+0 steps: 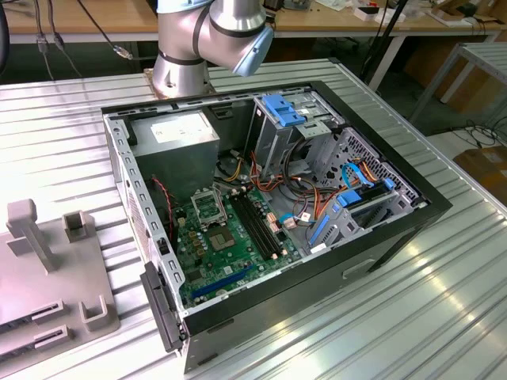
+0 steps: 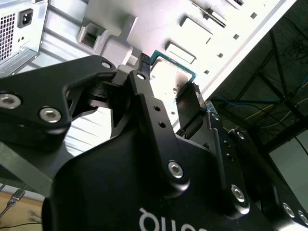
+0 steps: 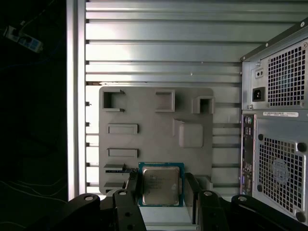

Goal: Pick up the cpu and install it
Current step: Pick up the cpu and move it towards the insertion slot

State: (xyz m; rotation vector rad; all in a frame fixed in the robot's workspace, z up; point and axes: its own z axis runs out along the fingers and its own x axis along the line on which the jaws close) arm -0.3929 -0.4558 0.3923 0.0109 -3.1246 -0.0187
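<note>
At the exterior view's left, a pale grey moulded plastic holder tray [image 1: 32,277] lies on the ribbed metal counter [image 1: 412,317]. Toward the middle stands an open black computer case [image 1: 317,273]. Inside it are a grey power-supply box [image 1: 176,136], a green motherboard [image 1: 214,253] with a square metal-framed socket [image 1: 207,207], and long black memory slots [image 1: 257,226]. The silver robot arm [image 1: 214,36] rises behind the case.

In the first wrist view, the black gripper [image 3: 162,193] is clenched on the small thin square cpu [image 3: 161,185], silver-grey on top with green board edges. One finger presses each side of the cpu, and the tray's edge lies behind it. The second wrist view shows the fingertips [image 2: 143,62] touching the cpu's rim.
</note>
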